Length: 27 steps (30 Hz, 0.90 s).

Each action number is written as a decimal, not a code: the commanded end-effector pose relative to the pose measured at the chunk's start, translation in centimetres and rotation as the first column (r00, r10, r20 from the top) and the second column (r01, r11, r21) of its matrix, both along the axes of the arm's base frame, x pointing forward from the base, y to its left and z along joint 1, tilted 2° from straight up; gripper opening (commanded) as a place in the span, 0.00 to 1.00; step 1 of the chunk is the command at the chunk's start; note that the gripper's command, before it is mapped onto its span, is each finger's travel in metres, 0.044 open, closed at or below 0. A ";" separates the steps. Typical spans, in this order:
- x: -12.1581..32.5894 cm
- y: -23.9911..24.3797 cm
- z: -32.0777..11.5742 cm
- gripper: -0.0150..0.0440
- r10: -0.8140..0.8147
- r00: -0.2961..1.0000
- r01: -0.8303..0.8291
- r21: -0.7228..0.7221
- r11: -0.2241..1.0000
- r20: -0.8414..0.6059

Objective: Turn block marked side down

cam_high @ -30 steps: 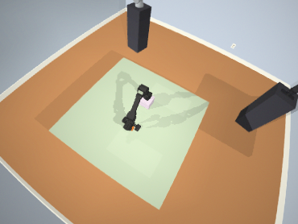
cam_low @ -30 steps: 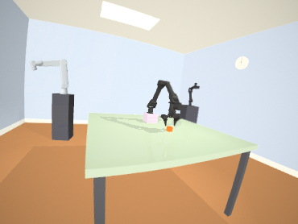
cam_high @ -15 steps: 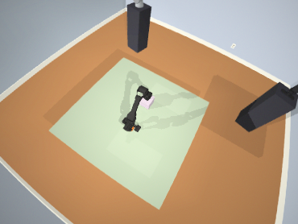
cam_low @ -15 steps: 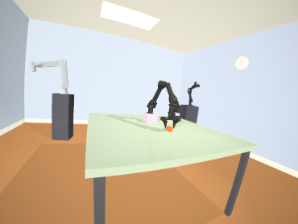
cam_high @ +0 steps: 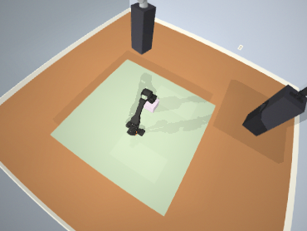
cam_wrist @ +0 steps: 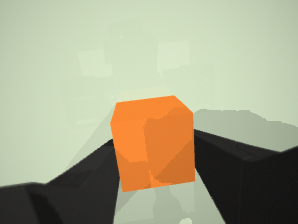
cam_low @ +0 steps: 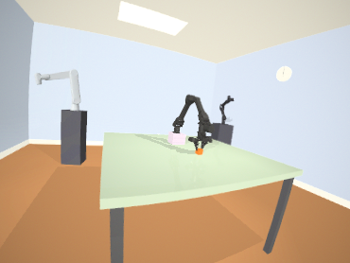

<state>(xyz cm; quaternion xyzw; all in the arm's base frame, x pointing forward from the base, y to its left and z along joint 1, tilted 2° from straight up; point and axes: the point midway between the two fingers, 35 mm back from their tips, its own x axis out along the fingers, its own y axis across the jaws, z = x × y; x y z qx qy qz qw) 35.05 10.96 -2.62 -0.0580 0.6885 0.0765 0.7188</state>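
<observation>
An orange block (cam_wrist: 155, 150) (cam_low: 200, 151) sits between the two black fingers of my gripper (cam_wrist: 152, 140), one finger against each side. In the top view only a speck of orange shows under the gripper (cam_high: 136, 132). My gripper is shut on the block. The block is upright and appears to be at the surface of the pale green table (cam_high: 91, 125) (cam_low: 142, 180); whether it touches cannot be told. No mark shows on the faces in view, and the other faces are hidden.
My arm stands on a pale pink base block (cam_high: 152, 105) (cam_low: 177, 138) on the table, behind the gripper. Two dark pedestals (cam_high: 142, 31) (cam_high: 271, 112) stand on the floor beyond the table, bearing other arms. Shadows cross the table top.
</observation>
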 end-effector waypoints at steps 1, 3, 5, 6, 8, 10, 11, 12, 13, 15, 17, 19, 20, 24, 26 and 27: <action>0.0 0.0 0.0 0.45 0.001 1.000 -0.001 0.002 1.000 0.001; 0.0 0.0 0.0 0.43 0.001 1.000 -0.001 0.002 1.000 0.001; 0.0 0.0 0.0 0.41 0.001 1.000 -0.001 0.002 1.000 0.001; 0.0 0.0 0.0 0.40 0.001 1.000 -0.001 0.002 1.000 0.001; 0.0 0.0 0.0 0.37 0.001 1.000 -0.001 0.002 1.000 0.001; 0.0 0.0 0.1 0.32 0.001 1.000 -0.001 0.002 1.000 0.001; 0.0 0.0 0.5 0.27 0.001 1.000 -0.001 0.002 1.000 0.001; 0.0 0.0 1.1 0.25 0.001 1.000 -0.001 0.002 1.000 0.001; 0.0 0.0 1.9 0.25 0.001 1.000 -0.001 0.002 1.000 0.001; -0.1 0.0 2.9 0.25 0.001 1.000 -0.001 0.002 1.000 0.001; -0.1 0.0 3.0 0.25 0.001 1.000 -0.001 0.002 1.000 0.001; -0.1 0.0 3.0 0.25 0.001 1.000 -0.001 0.002 1.000 0.001; -0.1 0.0 3.0 0.25 0.001 1.000 -0.001 0.003 1.000 0.004; 0.1 0.0 2.6 0.25 0.002 0.998 -0.002 0.012 1.000 0.056; 0.1 0.0 2.5 0.25 0.002 0.996 -0.003 0.017 1.000 0.087; 0.2 0.1 2.4 0.25 0.002 0.995 -0.004 0.020 1.000 0.103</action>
